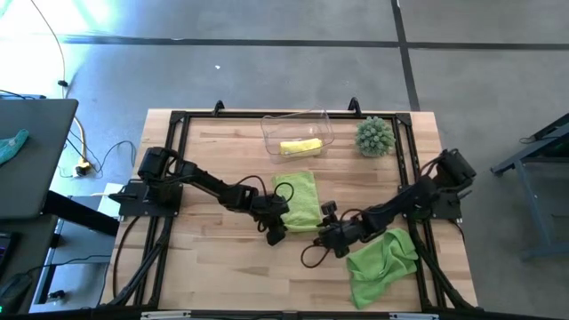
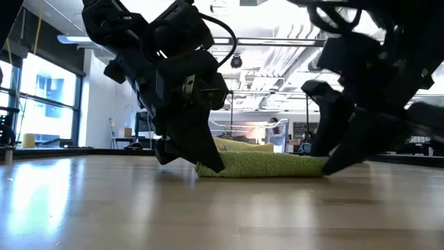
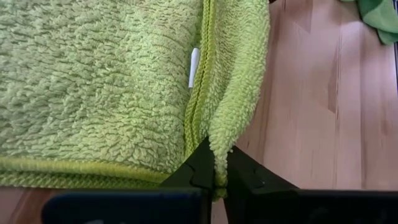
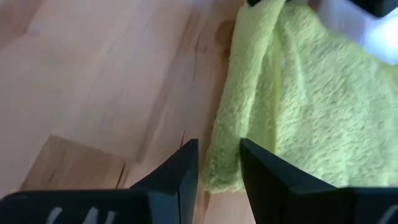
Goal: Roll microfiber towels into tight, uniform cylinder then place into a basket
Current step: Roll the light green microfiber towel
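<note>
A lime green towel [image 1: 300, 201] lies flat in the middle of the wooden table [image 1: 213, 267]. Both robot pincers are at its near edge, one at each corner.

The left gripper [image 3: 217, 180] is at the near left corner of this towel. Its two dark fingers are pressed together, and a folded bit of the towel's edge is pinched between them. A small white tag [image 3: 193, 67] sticks out of the towel's seam, but no writing can be read on it.

The right gripper [image 4: 219, 168] is at the other near corner. Its fingers are a little way apart, and the towel's fuzzy corner sits in the gap between them. It is hard to say if they squeeze the cloth or just stand around it.

In the low view, the towel looks like a flat, low strip on the table, with one dark gripper at each end.

A second lime green towel [image 1: 382, 262] lies crumpled near the right front of the table, beside the right arm. The bright yellow towel [image 1: 300, 147] is rolled up and lies inside the clear plastic basket [image 1: 267, 133] at the back of the table. A spiky green ball plant [image 1: 374, 136] stands just beside the basket, to its right.
</note>
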